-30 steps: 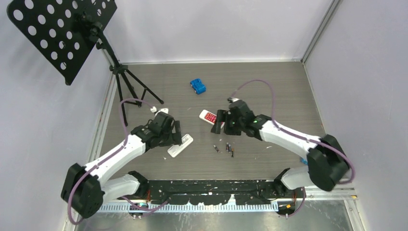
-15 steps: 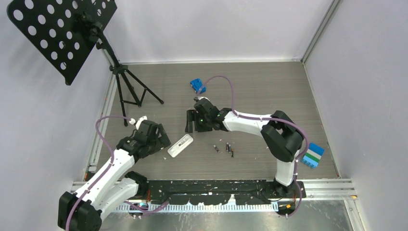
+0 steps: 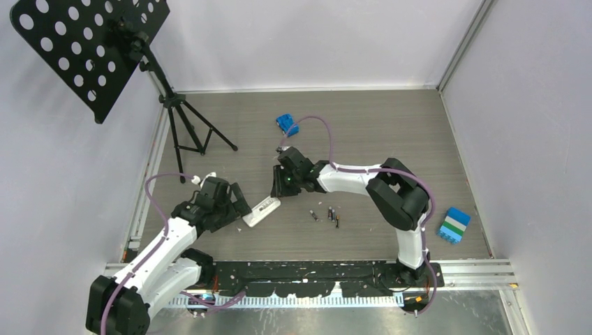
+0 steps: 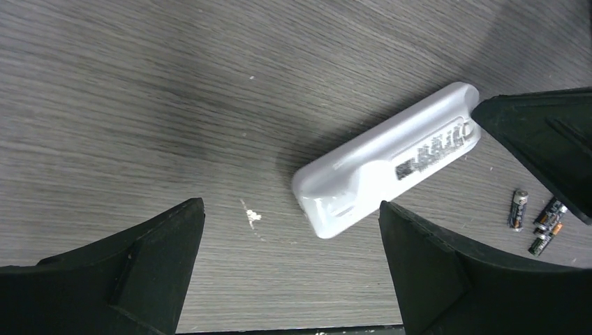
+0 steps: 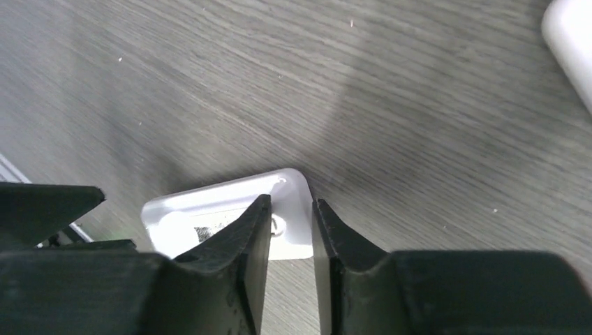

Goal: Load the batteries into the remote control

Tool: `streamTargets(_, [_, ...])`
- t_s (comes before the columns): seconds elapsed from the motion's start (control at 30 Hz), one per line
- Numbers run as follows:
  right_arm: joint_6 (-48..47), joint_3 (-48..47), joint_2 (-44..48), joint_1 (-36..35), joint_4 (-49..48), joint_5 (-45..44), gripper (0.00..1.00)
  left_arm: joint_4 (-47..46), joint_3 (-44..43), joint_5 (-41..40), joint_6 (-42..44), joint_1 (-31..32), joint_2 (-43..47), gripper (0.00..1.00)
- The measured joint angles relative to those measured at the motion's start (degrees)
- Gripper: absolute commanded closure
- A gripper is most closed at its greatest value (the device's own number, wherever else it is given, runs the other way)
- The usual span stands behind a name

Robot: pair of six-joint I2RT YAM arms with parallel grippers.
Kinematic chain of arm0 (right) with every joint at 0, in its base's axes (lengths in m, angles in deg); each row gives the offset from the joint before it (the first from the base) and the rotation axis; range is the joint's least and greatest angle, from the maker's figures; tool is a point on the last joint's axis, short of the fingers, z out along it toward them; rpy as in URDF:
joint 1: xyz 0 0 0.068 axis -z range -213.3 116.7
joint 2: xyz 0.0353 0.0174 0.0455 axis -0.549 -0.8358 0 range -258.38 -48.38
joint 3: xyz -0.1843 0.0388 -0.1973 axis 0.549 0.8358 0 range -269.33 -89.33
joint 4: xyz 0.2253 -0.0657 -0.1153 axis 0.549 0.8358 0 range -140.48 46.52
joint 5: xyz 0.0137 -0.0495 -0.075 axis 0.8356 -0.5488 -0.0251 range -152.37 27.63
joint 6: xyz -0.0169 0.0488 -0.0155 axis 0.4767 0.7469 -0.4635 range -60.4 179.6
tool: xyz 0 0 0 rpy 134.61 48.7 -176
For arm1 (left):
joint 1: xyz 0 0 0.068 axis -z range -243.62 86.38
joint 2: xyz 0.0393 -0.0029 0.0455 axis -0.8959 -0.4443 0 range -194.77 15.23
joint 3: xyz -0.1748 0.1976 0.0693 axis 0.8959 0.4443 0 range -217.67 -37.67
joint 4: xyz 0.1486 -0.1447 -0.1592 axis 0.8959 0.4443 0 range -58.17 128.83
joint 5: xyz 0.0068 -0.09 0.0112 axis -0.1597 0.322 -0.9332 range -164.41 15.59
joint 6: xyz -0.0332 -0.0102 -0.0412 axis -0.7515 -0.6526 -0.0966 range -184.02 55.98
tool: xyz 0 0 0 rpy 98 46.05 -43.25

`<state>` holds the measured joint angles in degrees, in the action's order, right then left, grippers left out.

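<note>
The white remote control (image 3: 260,213) lies back up on the table, its battery recess showing grey print (image 4: 377,164). My left gripper (image 3: 239,204) hovers wide open over its near end (image 4: 291,206), touching nothing. At the far end my right gripper (image 3: 278,190) has its jaws drawn narrow (image 5: 292,200) across the remote's end wall (image 5: 202,209), beside a small spring. One of its fingers (image 4: 537,132) touches that end. Several small dark batteries (image 3: 328,214) lie loose to the right of the remote (image 4: 518,208).
A black perforated music stand (image 3: 91,49) on a tripod fills the back left. A blue toy car (image 3: 287,125) sits behind the arms. A blue, green and white block stack (image 3: 454,225) lies at the right. Another white rounded edge (image 5: 572,49) shows in the right wrist view.
My right arm swung left from the red-buttoned remote to the white remote's far end, and its jaws narrowed. The left gripper drew back a little. The red-buttoned remote no longer shows.
</note>
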<state>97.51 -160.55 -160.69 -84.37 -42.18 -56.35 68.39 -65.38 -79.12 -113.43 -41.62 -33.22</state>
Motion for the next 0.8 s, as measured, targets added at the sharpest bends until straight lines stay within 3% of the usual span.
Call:
streamTargets(0.23, [1.57, 8.2, 5.7, 0.13, -3.17, 4.02, 0.77, -4.07, 0.87, 3.06, 0.11, -0.02, -1.77, 0.07])
streamTargets(0.4, [1.49, 10.43, 6.97, -0.59, -3.32, 7.15, 0.77, -6.36, 0.83, 4.79, 0.48, -0.28, -4.33, 0.11])
streamTargets(0.5, [1.14, 10.6, 7.32, -1.4, -2.8, 7.61, 0.62, -6.82, 0.74, 4.81, 1.03, -0.63, -5.86, 0.12])
streamTargets(0.7, [-5.29, 8.94, 10.08, -3.02, 0.42, 5.14, 0.19, -6.75, -0.85, 2.95, 2.23, -2.56, -7.19, 0.1])
streamTargets(0.8, [-12.46, 6.67, 10.19, -3.78, 1.62, 3.21, 0.12, -6.69, -1.68, 2.14, 2.4, -3.87, -7.1, 0.07])
